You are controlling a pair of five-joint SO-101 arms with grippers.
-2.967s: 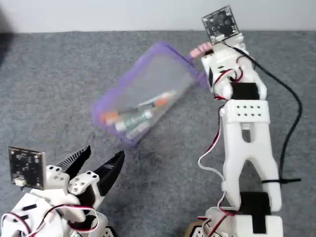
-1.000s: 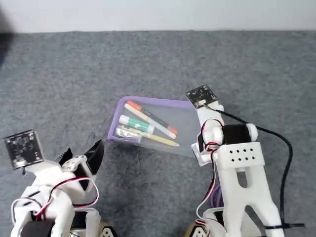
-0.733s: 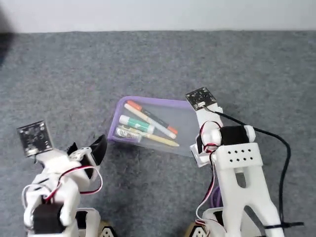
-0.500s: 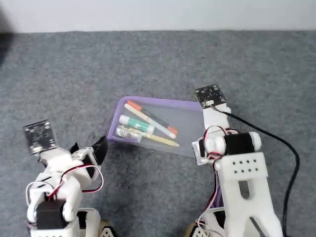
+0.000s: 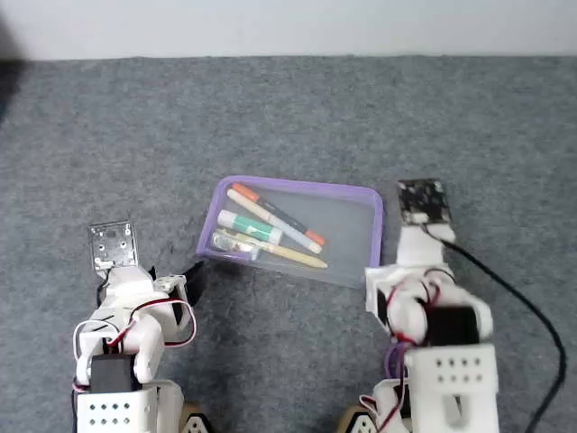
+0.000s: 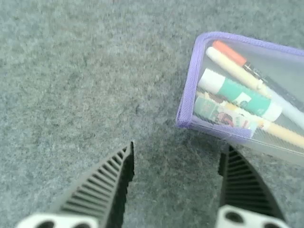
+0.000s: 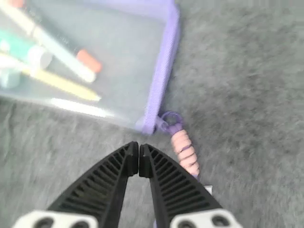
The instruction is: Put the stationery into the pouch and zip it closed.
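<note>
Pouch point(image 5: 293, 225) flat on worktop point(image 5: 451, 117), just ahead of both: L gripper point(image 6: 178, 154) wide apart, R gripper point(image 7: 138, 147) pinched closed, empty.

Your high view looks steeply down over the table point(image 5: 108, 117) from above both arms. Each wrist view sits close to the surface, looking forward past the left gripper point(image 6: 180, 147) or the right gripper point(image 7: 138, 145). All three share the pouch point(image 5: 347, 239): the left wrist takes its stationery point(image 5: 270, 230) end, the right its zipper pull point(image 7: 184, 152) corner.
</note>
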